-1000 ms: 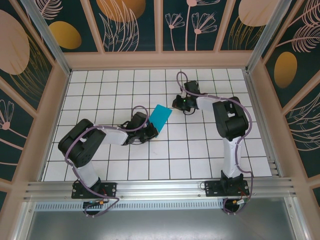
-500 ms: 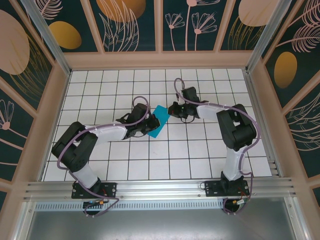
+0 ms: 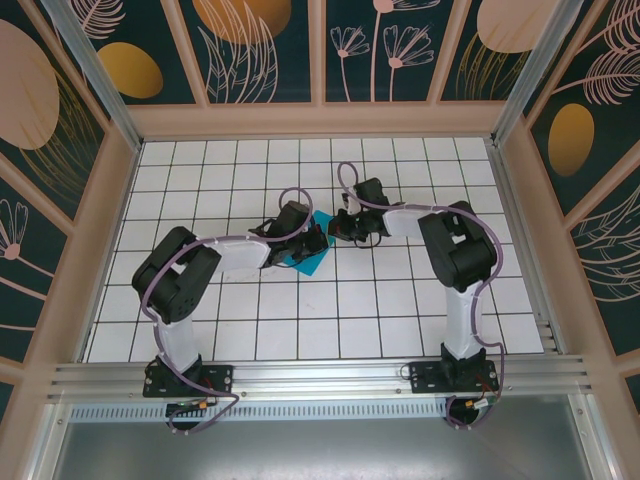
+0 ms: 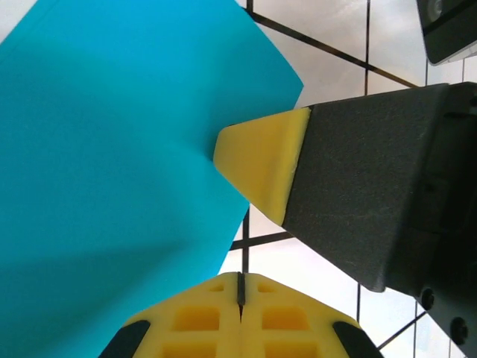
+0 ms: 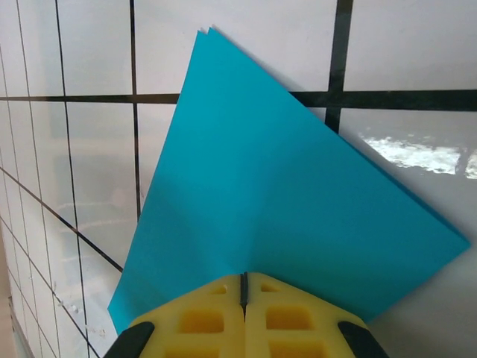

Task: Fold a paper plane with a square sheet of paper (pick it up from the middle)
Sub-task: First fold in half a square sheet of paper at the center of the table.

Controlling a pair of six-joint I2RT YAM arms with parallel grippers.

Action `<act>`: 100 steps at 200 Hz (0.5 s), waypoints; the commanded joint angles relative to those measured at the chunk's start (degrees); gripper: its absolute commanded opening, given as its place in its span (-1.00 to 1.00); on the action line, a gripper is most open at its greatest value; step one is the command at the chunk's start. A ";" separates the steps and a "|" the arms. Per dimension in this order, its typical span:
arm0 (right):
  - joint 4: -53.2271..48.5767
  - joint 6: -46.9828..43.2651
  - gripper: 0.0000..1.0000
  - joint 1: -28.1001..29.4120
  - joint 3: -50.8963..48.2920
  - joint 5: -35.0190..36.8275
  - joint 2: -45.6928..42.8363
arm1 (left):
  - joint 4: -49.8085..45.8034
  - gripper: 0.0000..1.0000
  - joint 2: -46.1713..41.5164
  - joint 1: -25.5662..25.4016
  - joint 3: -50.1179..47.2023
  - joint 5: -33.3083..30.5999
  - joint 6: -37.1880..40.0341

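White tiled table (image 3: pixel 400 310) inside a pen of leaf-print panels (image 3: pixel 250 50). The left arm (image 3: pixel 185 280) and right arm (image 3: pixel 455 245) both reach inward and meet near the table's middle, wrists almost nose to nose. The square sheet of paper (image 3: pixel 308 263), teal, sits between them. From above it shows as small slivers around the left wrist, the arms covering most of it. In the right wrist view the sheet (image 5: pixel 283 194) spreads as a broad wedge, and two edges sit just apart at its far corner. It reads as doubled over, not a single flat layer. Right fingers (image 5: pixel 237 298): pressed together on the sheet's near edge, a faint ridge running out from their seam. Left fingers (image 4: pixel 232 298): likewise closed tight. The sheet's edge runs down to their seam, but they are shut above the sheet and do not pinch it. One yellow fingertip (image 4: pixel 261 168) of the right arm presses on the same edge close by, dimpling the paper. Step in hand, by my judgement: pressing down the fold of the doubled sheet, with neither gripper holding it. This calls for keeping the two layers lined up and pressing the crease against the table without tearing or twisting the sheet. Hard to tell: where the fold line lies. The sheet's far side is cut off in the left wrist view.
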 commanded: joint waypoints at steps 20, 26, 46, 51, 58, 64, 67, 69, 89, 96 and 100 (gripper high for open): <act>-4.72 -1.93 -1.00 0.21 3.01 1.85 2.60 | 0.00 -0.99 1.08 -0.31 -3.21 0.24 1.50; -5.10 -2.10 -1.00 0.18 3.17 2.16 2.81 | 0.31 -0.99 1.08 -0.32 -3.93 0.70 1.51; -6.36 -2.52 -1.00 0.22 3.81 3.15 3.63 | 1.12 -0.99 0.87 -0.30 -6.21 1.32 1.71; -6.52 -2.55 -1.00 0.31 3.80 3.33 3.78 | 1.02 -0.99 0.89 -0.33 -6.55 1.40 1.92; -6.74 -2.55 -1.00 0.34 3.84 3.53 3.99 | 0.99 -1.00 0.89 -0.28 -7.05 1.58 2.13; -6.90 -2.55 -1.00 0.35 3.90 3.65 4.13 | 1.28 -1.00 0.82 -0.32 -7.56 1.88 2.16; -7.01 -2.55 -1.00 0.33 3.91 3.75 4.19 | 1.52 -1.00 0.78 -0.33 -7.82 2.19 2.21; -7.09 -2.55 -1.00 0.33 3.91 3.81 4.21 | 1.70 -1.00 0.74 -0.33 -8.00 2.42 2.17; -7.63 -2.38 -1.00 0.39 4.07 4.38 4.76 | 3.75 -1.00 -0.07 -0.36 -9.96 5.33 1.65; -7.77 -2.29 -1.00 0.32 4.08 4.57 4.82 | 4.39 -1.00 -0.68 -0.40 -10.87 6.23 1.49; -7.84 -2.22 -1.00 0.35 4.15 4.62 4.90 | 4.87 -1.00 -1.15 -0.47 -11.53 6.60 1.46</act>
